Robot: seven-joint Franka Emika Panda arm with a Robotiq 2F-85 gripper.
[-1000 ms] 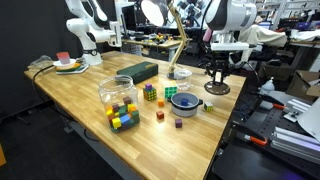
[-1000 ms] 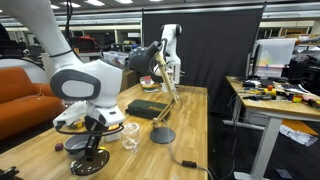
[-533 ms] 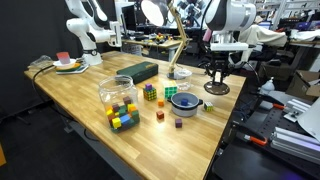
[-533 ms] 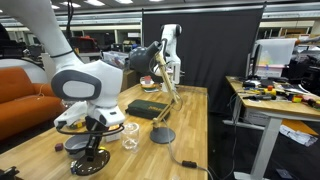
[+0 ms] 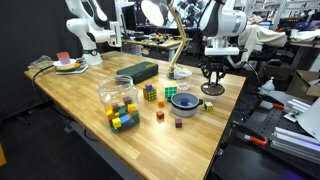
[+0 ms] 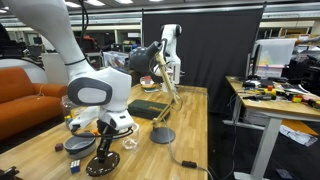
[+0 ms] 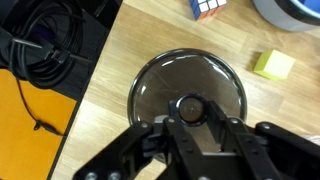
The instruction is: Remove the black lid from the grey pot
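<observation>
The black lid point(image 7: 187, 85) fills the wrist view, low over the wooden table. My gripper point(image 7: 192, 120) is shut on its central knob, one finger on each side. In both exterior views the gripper point(image 5: 212, 74) point(image 6: 103, 150) hangs straight over the lid point(image 5: 213, 89) point(image 6: 100, 165), near the table's edge. The grey pot point(image 5: 185, 101) stands uncovered a short way from the lid, something blue inside showing. Its rim shows at the top right of the wrist view point(image 7: 300, 8).
A clear jar of coloured cubes point(image 5: 118, 95), loose cubes point(image 5: 123, 120), a Rubik's cube point(image 5: 150, 92) and a dark green box point(image 5: 135, 72) stand on the table. A yellow cube point(image 7: 273, 65) lies beside the lid. Black cables point(image 7: 40, 50) hang past the table edge.
The gripper and the lid have shifted together a little sideways along the table edge. The pot and the other things have not moved.
</observation>
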